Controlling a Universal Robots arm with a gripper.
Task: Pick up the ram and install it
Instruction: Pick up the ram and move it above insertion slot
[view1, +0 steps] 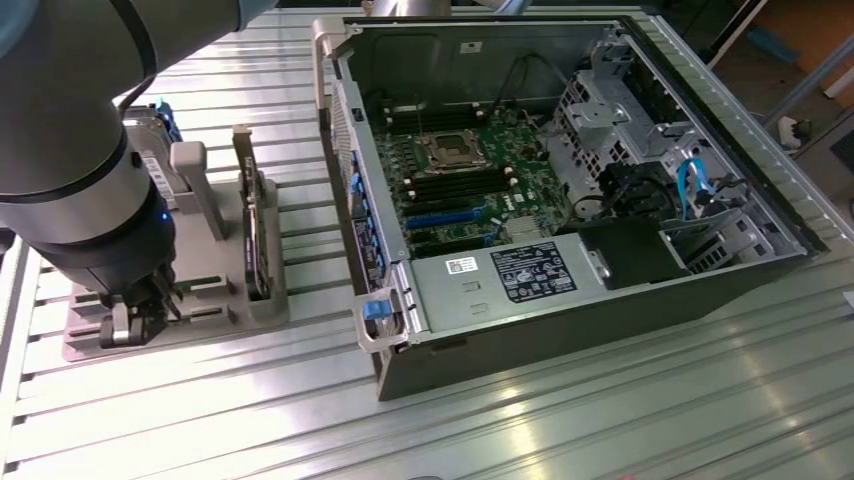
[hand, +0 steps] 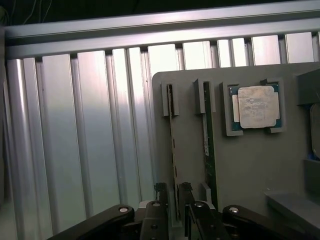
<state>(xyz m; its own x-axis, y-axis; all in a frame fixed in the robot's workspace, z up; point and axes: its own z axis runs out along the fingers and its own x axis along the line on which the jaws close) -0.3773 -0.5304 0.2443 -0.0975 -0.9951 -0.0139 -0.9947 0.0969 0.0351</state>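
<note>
Two thin ram sticks stand on edge in slots of the grey holder tray (hand: 250, 165). One ram stick (hand: 173, 150) runs between my fingertips; the other ram stick (hand: 209, 150), green with a white label, lies just beside it. My gripper (hand: 173, 206) is open, one finger (hand: 161, 200) on each side of the first stick, not clamped on it. In the exterior view my gripper (view1: 134, 318) hangs low over the near end of the tray (view1: 200, 320). The open computer case (view1: 561, 330) lies on the exterior view's right, its motherboard (view1: 467, 170) showing long dark memory slots (view1: 461, 187).
A processor chip (hand: 256, 106) sits in a pocket of the tray beside the sticks. A dark expansion card (view1: 254, 230) and a hard drive with blue clips (view1: 163, 150) stand upright in the tray behind my gripper. The ribbed aluminium table (view1: 601, 420) lies bare in front of the case.
</note>
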